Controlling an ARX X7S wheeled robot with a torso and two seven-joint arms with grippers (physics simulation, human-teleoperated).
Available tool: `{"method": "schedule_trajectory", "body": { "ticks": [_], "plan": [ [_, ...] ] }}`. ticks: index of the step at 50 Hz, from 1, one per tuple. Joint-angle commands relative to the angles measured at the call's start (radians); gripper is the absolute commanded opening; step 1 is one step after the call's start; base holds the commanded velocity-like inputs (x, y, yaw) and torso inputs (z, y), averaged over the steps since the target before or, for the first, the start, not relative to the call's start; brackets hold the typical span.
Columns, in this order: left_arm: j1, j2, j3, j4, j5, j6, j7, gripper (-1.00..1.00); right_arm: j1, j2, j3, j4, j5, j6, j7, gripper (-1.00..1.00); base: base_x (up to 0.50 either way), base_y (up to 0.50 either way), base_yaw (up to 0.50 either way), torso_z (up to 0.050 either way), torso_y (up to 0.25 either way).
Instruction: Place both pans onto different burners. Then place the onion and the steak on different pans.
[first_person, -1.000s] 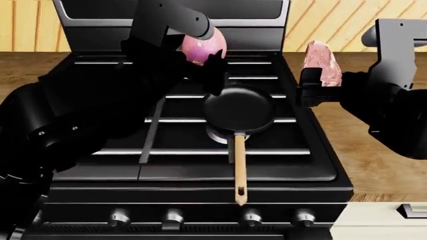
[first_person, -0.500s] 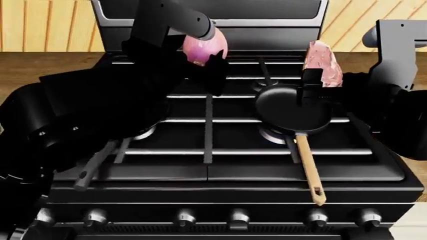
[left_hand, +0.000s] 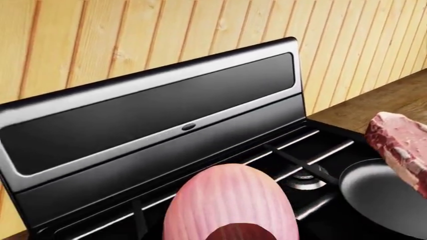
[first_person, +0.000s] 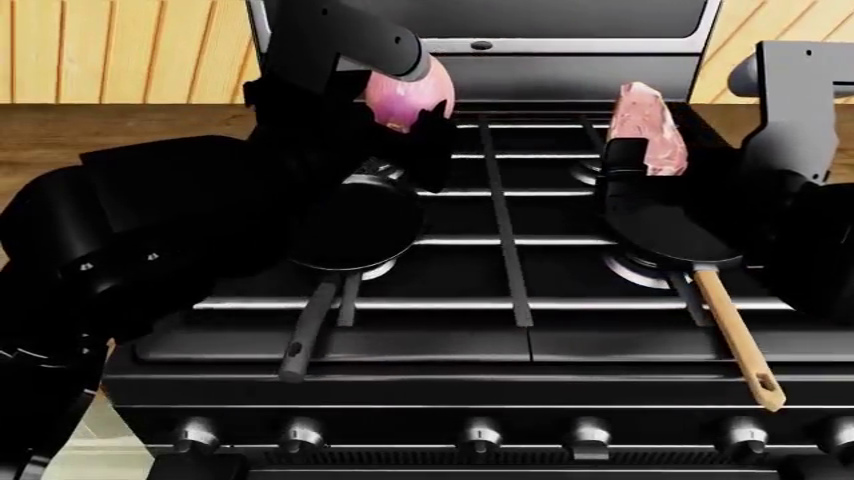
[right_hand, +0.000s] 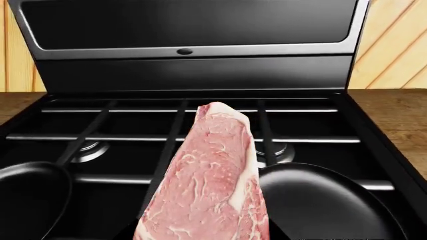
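In the head view my left gripper (first_person: 411, 110) is shut on the pinkish onion (first_person: 407, 98), held above the back of the stove over the pan with the dark grey handle (first_person: 350, 228). That pan sits on the front left burner. My right gripper (first_person: 638, 152) is shut on the steak (first_person: 649, 128), held upright just above the pan with the wooden handle (first_person: 670, 238) on the front right burner (first_person: 638, 270). In the left wrist view the onion (left_hand: 230, 202) fills the foreground, with the steak (left_hand: 401, 150) beside it. In the right wrist view the steak (right_hand: 208, 190) hangs between the two pans (right_hand: 321, 205) (right_hand: 30, 200).
The black stove has a raised back panel (first_person: 574, 45) and grates (first_person: 505, 235) running front to back. Two bare rear burners (right_hand: 90, 151) (right_hand: 277, 153) show behind the pans. Knobs (first_person: 481, 437) line the front. Wooden counter (first_person: 80, 125) flanks both sides.
The head view has slid left, so the stove and the wooden-handled pan have shifted right in the frame and the grey-handled pan has come into sight. Both grippers keep their loads.
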Motion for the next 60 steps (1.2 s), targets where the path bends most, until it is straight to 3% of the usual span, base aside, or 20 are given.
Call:
{"method": "schedule_trajectory", "body": {
  "ticks": [1, 21, 60],
  "plan": [
    [0.002, 0.003, 0.000, -0.006, -0.007, 0.012, -0.004, -1.00, -0.002, 0.010, 0.014, -0.009, -0.018, -0.001, -0.002, -1.00, 0.00, 0.00, 0.00, 0.000, 0.000],
    [-0.002, 0.002, -0.001, 0.001, -0.015, 0.008, -0.012, -1.00, 0.000, 0.015, 0.013, -0.010, -0.008, 0.001, 0.004, -1.00, 0.00, 0.00, 0.00, 0.001, 0.001],
    [-0.003, -0.002, 0.000, 0.004, -0.018, 0.009, -0.019, -1.00, 0.006, 0.017, 0.007, -0.009, -0.011, -0.005, 0.002, -1.00, 0.19, -0.03, 0.00, 0.000, 0.001]
  ]
}}
